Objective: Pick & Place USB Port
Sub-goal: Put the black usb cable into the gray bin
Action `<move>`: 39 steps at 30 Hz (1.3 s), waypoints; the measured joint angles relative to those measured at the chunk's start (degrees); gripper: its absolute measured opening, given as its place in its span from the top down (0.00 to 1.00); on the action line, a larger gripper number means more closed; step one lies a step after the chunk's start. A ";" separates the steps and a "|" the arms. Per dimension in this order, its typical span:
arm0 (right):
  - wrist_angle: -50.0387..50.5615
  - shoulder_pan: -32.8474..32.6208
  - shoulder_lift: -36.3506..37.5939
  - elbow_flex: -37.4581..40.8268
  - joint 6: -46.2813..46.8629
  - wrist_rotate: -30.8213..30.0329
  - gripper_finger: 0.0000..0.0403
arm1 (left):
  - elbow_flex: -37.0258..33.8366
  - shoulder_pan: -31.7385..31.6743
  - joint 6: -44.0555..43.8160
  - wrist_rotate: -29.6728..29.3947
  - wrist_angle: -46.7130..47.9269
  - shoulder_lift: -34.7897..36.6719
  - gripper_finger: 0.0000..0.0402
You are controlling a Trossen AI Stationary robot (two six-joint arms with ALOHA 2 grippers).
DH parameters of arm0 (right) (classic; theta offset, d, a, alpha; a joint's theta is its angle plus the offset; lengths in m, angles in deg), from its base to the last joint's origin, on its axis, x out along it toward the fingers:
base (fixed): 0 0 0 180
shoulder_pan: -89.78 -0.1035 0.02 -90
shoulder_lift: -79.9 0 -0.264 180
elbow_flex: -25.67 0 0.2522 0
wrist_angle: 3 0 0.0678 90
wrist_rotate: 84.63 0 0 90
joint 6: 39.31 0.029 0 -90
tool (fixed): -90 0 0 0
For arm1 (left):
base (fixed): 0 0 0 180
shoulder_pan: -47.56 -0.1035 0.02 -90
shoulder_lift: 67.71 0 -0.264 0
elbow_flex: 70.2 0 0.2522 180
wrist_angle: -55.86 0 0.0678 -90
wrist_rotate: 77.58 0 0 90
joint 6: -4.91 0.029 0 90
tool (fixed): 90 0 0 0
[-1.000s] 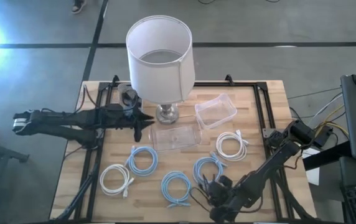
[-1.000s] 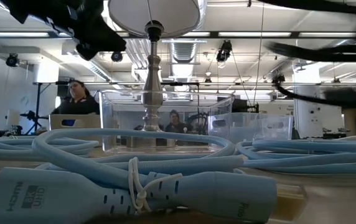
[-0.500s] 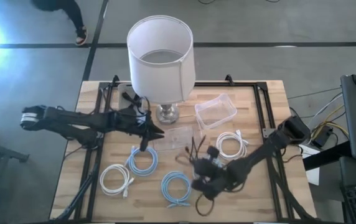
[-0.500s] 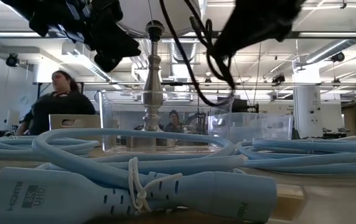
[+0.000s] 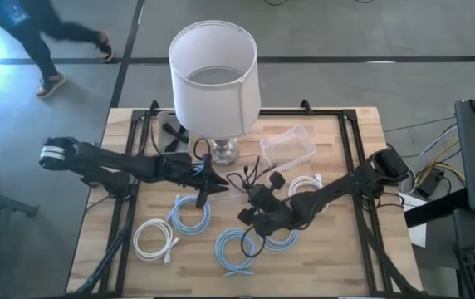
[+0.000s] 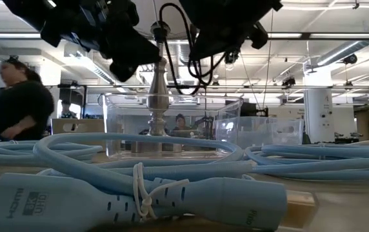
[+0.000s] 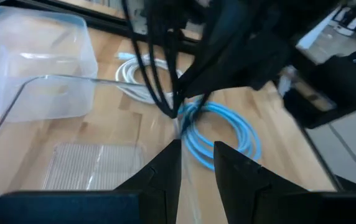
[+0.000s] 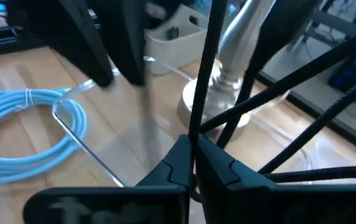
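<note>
Wooden tabletop with lamp. Left gripper hovers slightly parted over the clear bin; right gripper, clenched on a black cable (presumably the USB item), hangs above the bin. Advice: centre over the bin before releasing. The low view shows the cable dangling clear of the table.

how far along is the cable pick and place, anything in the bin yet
Nothing looks placed: the clear bin by the lamp appears empty, and so does the smaller clear box. In hand: the right gripper is shut on a black cable, carried near that bin. The left gripper hovers beside it, slightly open, holding nothing. Left: dropping the cable in; blue coils and white coils lie on the table.
</note>
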 joint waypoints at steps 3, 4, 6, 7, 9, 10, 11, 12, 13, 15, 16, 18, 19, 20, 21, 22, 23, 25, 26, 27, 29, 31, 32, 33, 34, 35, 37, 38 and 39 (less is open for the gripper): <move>-1.30 0.12 0.00 0.00 -1.53 -0.03 0.98 | 0.00 0.09 0.15 -0.16 -1.33 -2.01 0.76; -1.65 0.23 0.00 0.00 -1.56 -0.05 0.98 | 0.01 0.13 0.14 -0.19 -1.69 -2.51 0.76; -2.00 0.49 0.00 0.00 -1.57 -0.25 0.98 | 0.07 0.32 0.22 -0.20 -3.11 -3.48 0.76; -2.12 0.69 0.00 0.00 -1.57 -0.27 0.98 | 0.13 0.38 0.26 -0.20 -4.28 -3.90 0.76; -2.35 0.96 0.00 0.00 -1.56 -0.27 0.98 | 0.11 0.45 0.26 -0.20 -6.57 -4.58 0.76; -2.35 1.06 0.00 0.00 -1.58 -0.27 0.98 | 0.11 0.45 0.28 -0.20 -7.60 -4.98 0.76; -2.33 1.10 0.00 -0.04 -1.58 -0.27 0.98 | 0.13 0.45 0.37 -0.20 -8.10 -5.28 0.76; -2.40 1.20 0.00 -0.10 -1.60 -0.27 0.98 | 0.10 0.42 0.52 -0.20 -8.55 -5.59 0.76; -2.51 1.22 0.00 -0.11 -1.96 -0.27 0.98 | 0.09 0.42 0.74 -0.21 -9.69 -5.94 0.76; -3.23 1.25 0.00 -0.15 -2.87 -0.20 0.98 | 0.11 0.43 1.14 -0.20 -10.83 -6.19 0.76; -3.25 1.27 0.00 -0.17 -2.99 -0.08 0.98 | 0.15 0.43 1.14 -0.22 -10.85 -6.16 0.76; -3.25 1.27 0.00 -0.17 -2.99 0.01 0.98 | 0.12 0.43 1.18 -0.91 -10.83 -6.09 0.76; -3.24 1.27 0.00 -0.17 -3.00 0.09 0.98 | 0.08 0.44 1.19 -1.20 -10.77 -5.94 0.76; -3.23 1.27 0.00 -0.17 -3.00 0.27 0.98 | 0.07 0.45 1.31 -1.32 -10.87 -5.87 0.76; -3.25 1.27 0.00 -0.17 -3.00 0.44 0.98 | 0.07 0.45 1.61 -1.33 -11.12 -5.81 0.76; -3.25 1.27 0.00 -0.17 -3.00 0.63 0.98 | 0.07 0.47 2.09 -1.32 -11.13 -5.81 0.76; -3.25 1.27 0.00 -0.17 -3.00 1.15 0.98 | 0.09 0.47 2.36 -1.32 -11.11 -5.82 0.77; -3.27 1.54 0.00 -0.17 -3.05 3.22 0.98 | 0.15 0.47 2.45 -1.32 -11.16 -5.86 0.79; -3.27 1.71 0.00 -0.17 -3.05 4.06 0.98 | 0.15 0.47 2.45 -1.34 -11.26 -5.86 0.81; -3.27 1.93 0.00 -0.17 -3.06 4.63 0.98 | 0.15 0.47 2.45 -1.34 -11.26 -5.86 0.83; -3.32 2.51 0.00 -0.18 -3.04 5.09 0.97 | 0.13 0.47 2.38 -1.45 -11.25 -5.86 0.89; -3.34 3.15 0.00 -0.30 -3.06 6.19 0.95 | 0.13 0.47 2.37 -1.72 -11.21 -5.86 0.94; -3.40 3.53 0.00 -0.31 -3.06 6.97 0.93 | 0.11 0.49 2.33 -1.97 -11.17 -5.86 0.96; -3.40 3.91 0.00 -0.31 -3.06 7.57 0.92 | 0.11 0.49 2.10 -2.41 -11.10 -5.86 0.97; -3.40 4.22 0.00 -0.31 -3.08 8.00 0.90 | 0.11 0.51 1.70 -3.06 -11.07 -5.88 0.97; -3.40 4.50 0.00 -0.31 -3.07 8.23 0.88 | 0.11 0.53 1.59 -3.85 -11.02 -5.88 0.97; -3.38 4.85 0.00 -0.31 -3.06 8.27 0.84 | 0.11 0.54 1.17 -4.58 -11.05 -5.88 0.95; -3.38 4.86 0.00 -0.31 -3.06 8.26 0.83 | 0.11 0.57 0.80 -4.72 -11.03 -5.88 0.95; -3.34 4.86 0.00 -0.31 -3.06 8.25 0.81 | 0.11 0.58 0.41 -4.72 -11.00 -5.88 0.95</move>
